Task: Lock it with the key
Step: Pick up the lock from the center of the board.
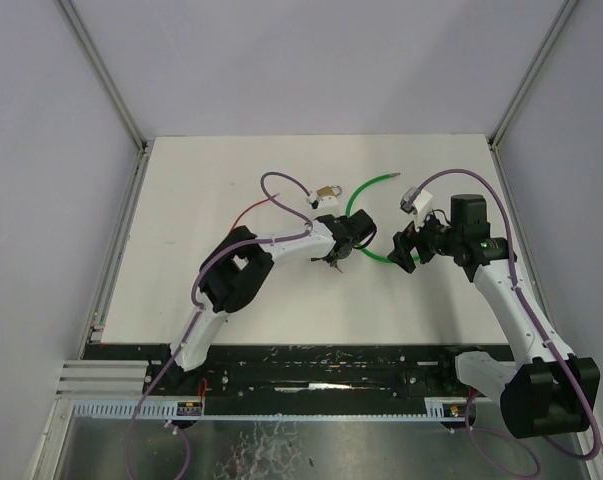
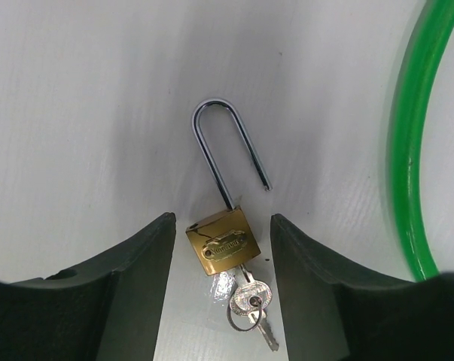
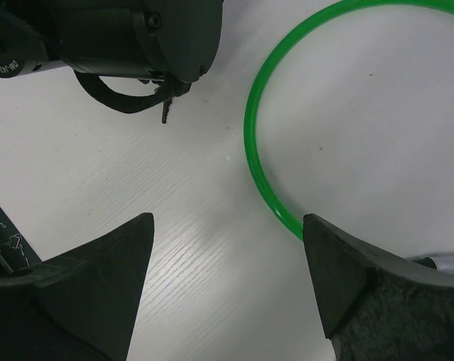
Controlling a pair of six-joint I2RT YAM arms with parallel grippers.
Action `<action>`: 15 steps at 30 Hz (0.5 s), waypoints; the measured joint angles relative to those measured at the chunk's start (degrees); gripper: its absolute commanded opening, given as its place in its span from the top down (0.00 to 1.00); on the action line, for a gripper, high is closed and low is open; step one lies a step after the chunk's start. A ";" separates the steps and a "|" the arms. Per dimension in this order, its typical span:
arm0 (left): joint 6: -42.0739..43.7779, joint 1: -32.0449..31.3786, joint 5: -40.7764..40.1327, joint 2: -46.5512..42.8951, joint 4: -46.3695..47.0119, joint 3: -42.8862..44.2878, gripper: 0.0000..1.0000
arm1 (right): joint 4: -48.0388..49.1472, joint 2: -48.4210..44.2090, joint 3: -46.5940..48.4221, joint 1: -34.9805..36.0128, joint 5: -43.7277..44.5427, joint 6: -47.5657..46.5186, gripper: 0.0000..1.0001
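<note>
- Brass padlock point(image 2: 221, 242) flat on the white table point(image 1: 201, 200), toward the far middle of it in the overhead view.
- Shackle point(image 2: 225, 143) unlatched: one leg seated in the body, the other end free and swung off to the right, bow pointing away from the wrist camera.
- Key point(image 2: 251, 297) right against the near end of the body, on a small ring point(image 2: 236, 322) with a second blade poking out beneath; cannot tell whether fully seated in the keyhole.
- Left pincer point(image 2: 220, 226) open, gripping nothing; in its own camera, black fingers point(image 2: 136, 289) flanking the brass body, one on each side, bare table showing in both gaps, no contact.
- From above, same pincer already over the padlock; cannot tell how high over the table.
- Green hoop point(image 2: 403, 150) curving along the right of the padlock, near but apart from it.
- Right pincer point(image 3: 228, 222) wide open and empty, hovering over bare table, off to the right of the padlock; hoop's arc passing ahead of it and meeting the fingertip on the right of that view.
- Black housing of the left arm point(image 3: 136, 37) filling the top left of that same view.
</note>
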 measured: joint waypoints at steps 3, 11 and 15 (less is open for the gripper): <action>-0.35 -0.02 0.02 0.02 -0.02 0.00 0.52 | 0.07 0.00 0.00 -0.02 -0.02 0.00 0.14; -0.81 -0.04 0.37 -0.44 1.44 -1.27 0.60 | 0.31 0.00 0.00 -0.07 -0.09 0.04 0.14; -0.83 -0.02 0.44 -1.57 3.43 -3.39 0.60 | 0.31 0.00 0.00 -0.11 -0.37 0.04 0.14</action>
